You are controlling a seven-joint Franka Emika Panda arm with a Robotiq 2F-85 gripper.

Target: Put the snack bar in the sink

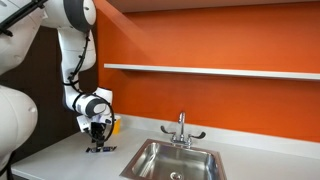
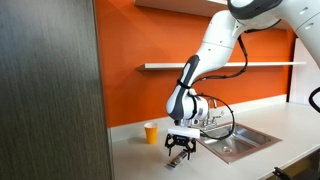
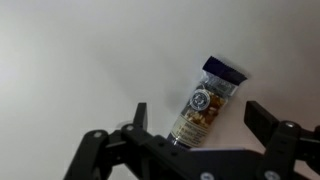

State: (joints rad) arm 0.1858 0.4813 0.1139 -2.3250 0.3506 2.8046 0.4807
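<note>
The step in hand appears to be the pick itself. In the wrist view the gripper (image 3: pixel 200 128) hangs low over the white countertop (image 3: pixel 60 50) with its jaws spread wide, one finger left of centre and the other at lower right. The snack bar (image 3: pixel 207 98) lies flat between them, and neither finger seems to touch it. Nothing is grasped yet. The bar runs on a slant, with its dark blue end toward the upper right of the frame and its other end slipping behind the gripper body at bottom centre.

In an exterior view the sink (image 1: pixel 195 150) and its faucet (image 1: pixel 182 128) sit right of centre, apart from the gripper at lower left. A small orange cup (image 2: pixel 151 133) stands on the counter just beside the arm (it is no part of this job).

The next move calls for closing squarely across the bar's narrow width. Since the bar lies at an angle to the fingers, a slight wrist turn may help before closing. After that come a lift, a carry across to the basin and a release over it.

As for writing, a round pale emblem with a dark ring sits mid-wrapper, but its lettering is too small to read and no brand can be made out.
</note>
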